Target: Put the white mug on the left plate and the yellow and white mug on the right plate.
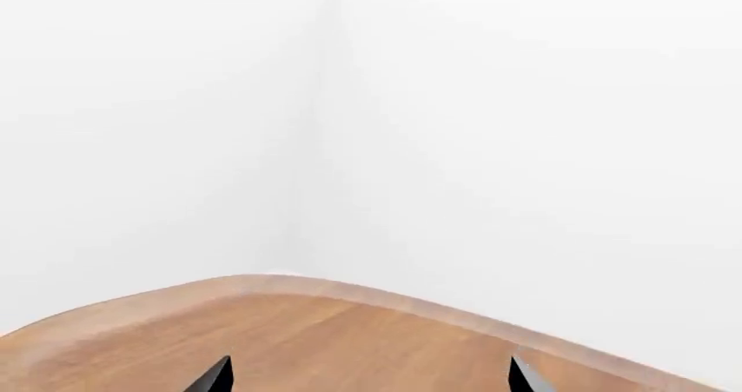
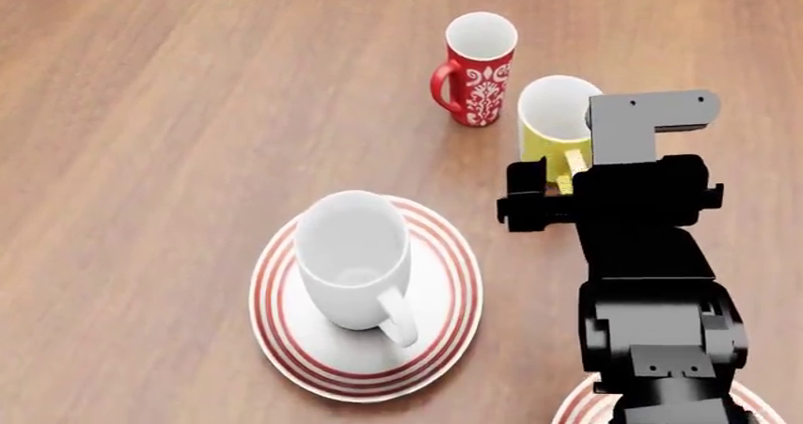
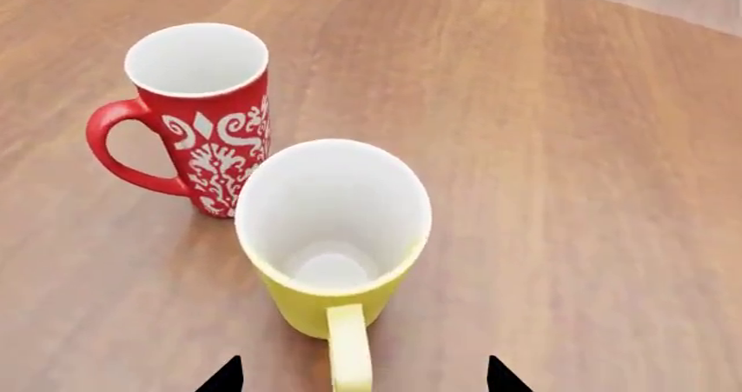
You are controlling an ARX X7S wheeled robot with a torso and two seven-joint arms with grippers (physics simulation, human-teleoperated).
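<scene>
The right claw (image 3: 360, 376) stood wide astride the handle of the rigid, glossy, likely slippery yellow and white mug (image 3: 330, 235), best gripped there.

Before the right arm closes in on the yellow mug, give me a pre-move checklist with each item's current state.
1. Large plain white ceramic mug upright on the red-ringed left plate: ok.
2. Small yellow mug with white inside upright on the wooden table, not yet moved: ok.
3. Right hand open, its handle between the fingertips: ok.
4. Slim red patterned mug sits close beside the yellow mug; whether they touch: cannot tell.
5. Red-ringed right plate mostly hidden under the arm; whether it is free: cannot tell.
6. Left hand open, holding nothing, near the table edge: ok.
</scene>
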